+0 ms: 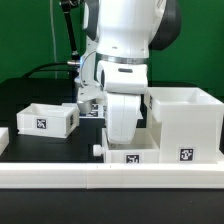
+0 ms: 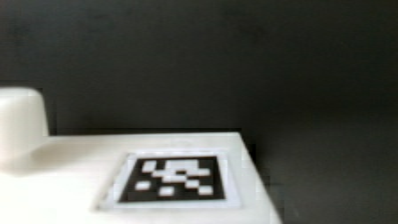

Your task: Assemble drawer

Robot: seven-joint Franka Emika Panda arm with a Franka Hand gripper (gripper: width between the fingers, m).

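Leaving end effector (image 1: 122,132) grip untellable, wrist view alone shows one tag (image 2: 175,178), perhaps on a tray (image 2: 89,150).

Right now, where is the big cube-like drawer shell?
In the exterior view, the shell stands at that view's right, just behind the low border wall, with a shallow tray close beside it toward the view's left, below the arm.

We see the white shell (image 1: 186,122), open side up, at the exterior view's right. The tagged left tray (image 1: 45,118) lies well apart. The front tray (image 1: 128,153), knob (image 1: 97,150) pointing leftward, sits just beside the shell.
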